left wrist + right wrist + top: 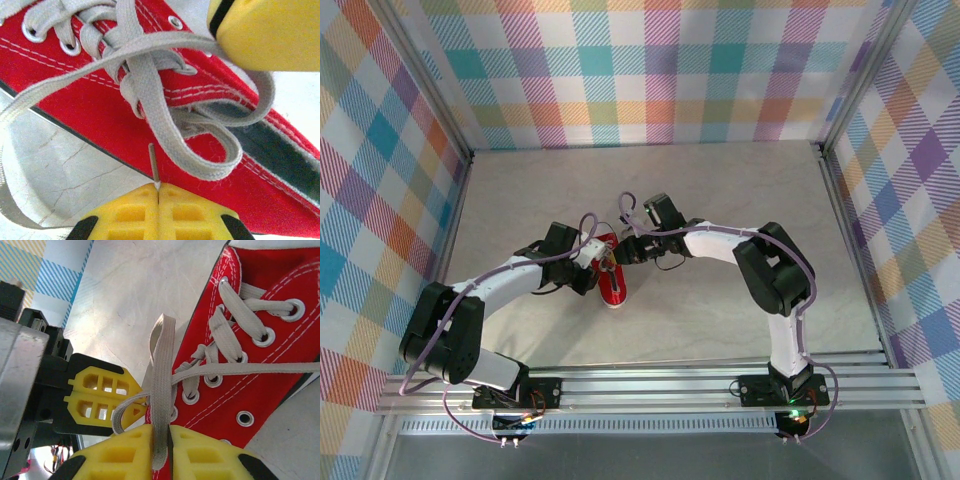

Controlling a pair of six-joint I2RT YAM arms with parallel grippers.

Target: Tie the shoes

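Observation:
The small red sneaker [613, 279] lies on the table between both arms, its whitish-grey laces [145, 95] partly knotted with a loop [210, 160] hanging over its side. My left gripper [158, 189] is shut on the thin stiff tip of one lace [153, 162], right beside the shoe's red canvas [75, 100]. My right gripper [162, 434] is partly open around a folded lace loop [161, 365] standing up over the eyelets of the sneaker [260, 370]. The two grippers nearly touch at the shoe's ankle end, left gripper [594, 258] and right gripper [623, 253].
The pale marbled tabletop [720, 190] lies open around the shoe. Plaid walls [640, 70] close off the back and sides. A metal rail [660, 385] runs along the near edge by the arm bases. The left gripper's yellow fingers [100, 395] sit close beside the right gripper's.

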